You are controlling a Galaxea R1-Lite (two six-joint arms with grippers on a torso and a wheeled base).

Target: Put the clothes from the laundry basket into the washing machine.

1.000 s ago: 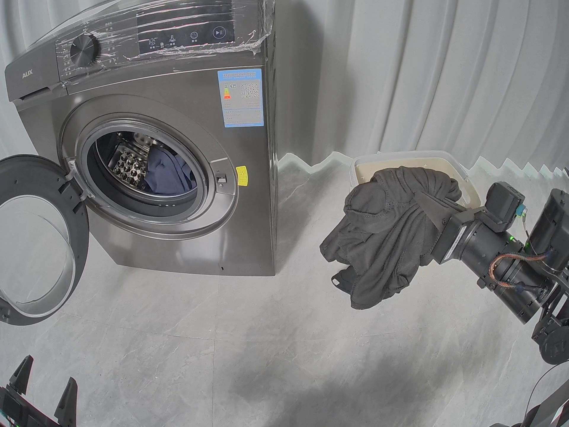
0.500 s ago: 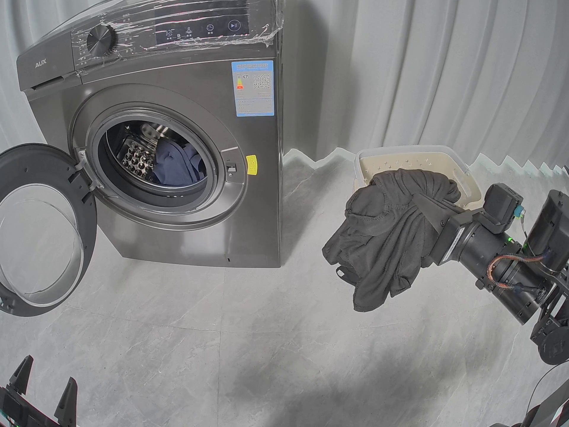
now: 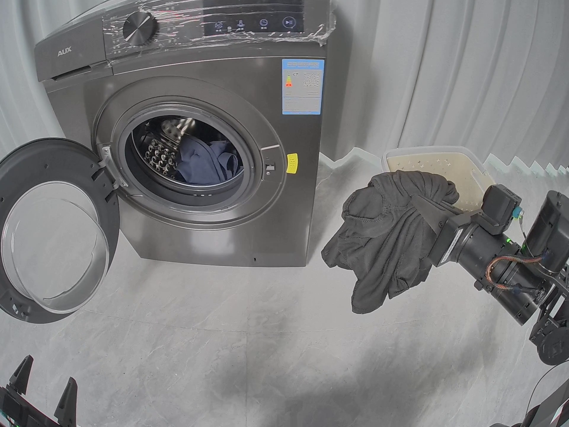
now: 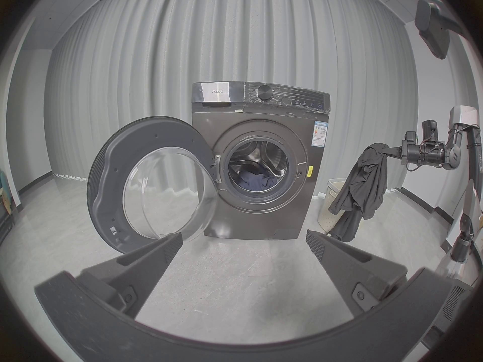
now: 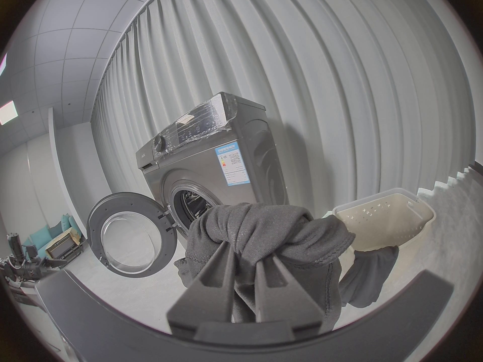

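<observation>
A dark grey garment (image 3: 388, 238) hangs in the air from my right gripper (image 3: 428, 209), which is shut on it, in front of the cream laundry basket (image 3: 441, 162). In the right wrist view the fingers (image 5: 229, 272) pinch the bunched cloth (image 5: 271, 232). The grey washing machine (image 3: 195, 126) stands to the left with its round door (image 3: 53, 226) swung wide open. Blue clothes (image 3: 207, 161) lie inside the drum. My left gripper (image 3: 42, 386) is low at the near left, open with nothing in it; its fingers (image 4: 151, 262) stand wide apart, facing the machine (image 4: 261, 162).
White pleated curtains (image 3: 450, 54) run behind the machine and basket. Pale tiled floor (image 3: 237, 351) stretches open between me and the machine. The open door juts out to the left of the drum opening.
The whole head view has shifted, so the camera has moved: machine and basket now sit farther right in the picture. The right gripper still holds the grey garment at the same spot in view.
</observation>
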